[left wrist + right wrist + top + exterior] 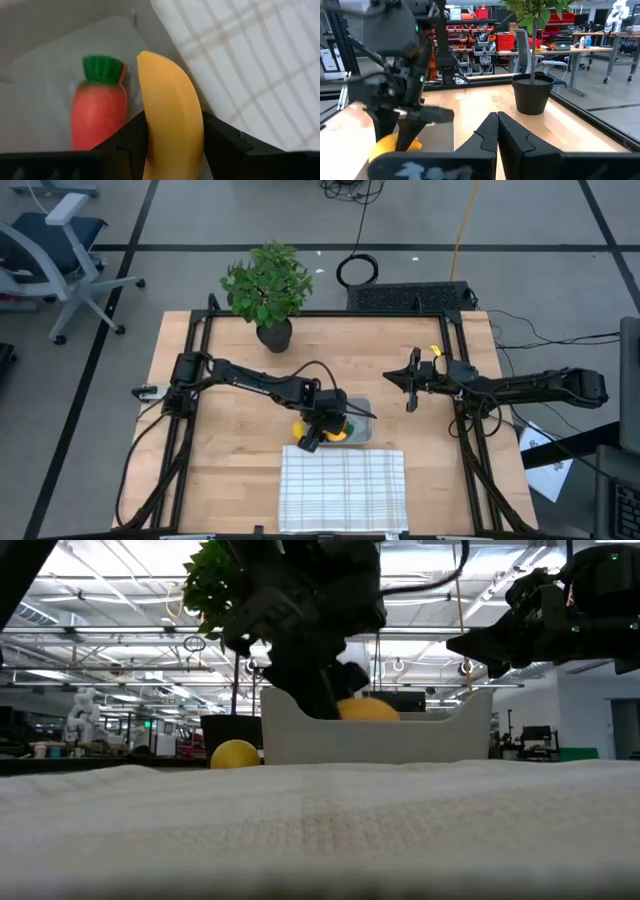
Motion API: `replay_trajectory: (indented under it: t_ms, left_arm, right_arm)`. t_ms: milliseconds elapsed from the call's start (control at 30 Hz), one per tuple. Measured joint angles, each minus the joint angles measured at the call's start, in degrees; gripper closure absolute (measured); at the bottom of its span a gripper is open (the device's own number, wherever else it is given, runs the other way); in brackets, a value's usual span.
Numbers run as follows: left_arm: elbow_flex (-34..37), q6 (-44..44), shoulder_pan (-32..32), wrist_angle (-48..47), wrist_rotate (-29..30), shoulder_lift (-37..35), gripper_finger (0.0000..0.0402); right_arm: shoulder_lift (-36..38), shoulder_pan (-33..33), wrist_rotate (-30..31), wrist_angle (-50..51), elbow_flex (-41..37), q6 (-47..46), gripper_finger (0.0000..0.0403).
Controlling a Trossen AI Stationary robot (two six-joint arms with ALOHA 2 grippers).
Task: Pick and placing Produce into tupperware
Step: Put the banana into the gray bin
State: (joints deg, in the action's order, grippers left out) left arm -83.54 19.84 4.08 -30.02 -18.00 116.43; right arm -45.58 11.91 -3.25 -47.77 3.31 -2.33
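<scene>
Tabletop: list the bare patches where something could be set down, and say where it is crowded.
Bare wooden table lies left of the white checked cloth, and between the potted plant and the right gripper. Crowded: the small grey plastic container, where the left gripper holds the yellow banana beside the orange carrot.

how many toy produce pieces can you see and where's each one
3. The banana is held in the left hand over the tupperware; the carrot lies inside it; the lemon sits on the table beside it.
</scene>
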Motion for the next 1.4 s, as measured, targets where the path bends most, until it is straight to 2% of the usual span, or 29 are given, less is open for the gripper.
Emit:
replay_trajectory:
  t_ms: [400, 567, 1167, 1400]
  left_arm:
    - [0.0, 1.6, 0.1, -0.2, 1.0, 0.6, 0.024]
    - [0.0, 2.6, 0.2, -1.0, 3.3, 0.6, 0.024]
    - [0.0, 2.6, 0.7, -0.7, 3.2, 0.6, 0.024]
    - [0.0, 3.0, 0.7, -0.4, 3.3, 0.6, 0.0219]
  right_arm:
    - [0.0, 0.0, 0.0, 0.0, 0.0, 0.0, 0.0403]
    - [0.0, 0.0, 0.0, 0.0, 0.0, 0.0, 0.0403]
    - [0.0, 0.0, 0.0, 0.0, 0.0, 0.0, 0.0403]
    - [0.0, 0.0, 0.0, 0.0, 0.0, 0.0, 0.0403]
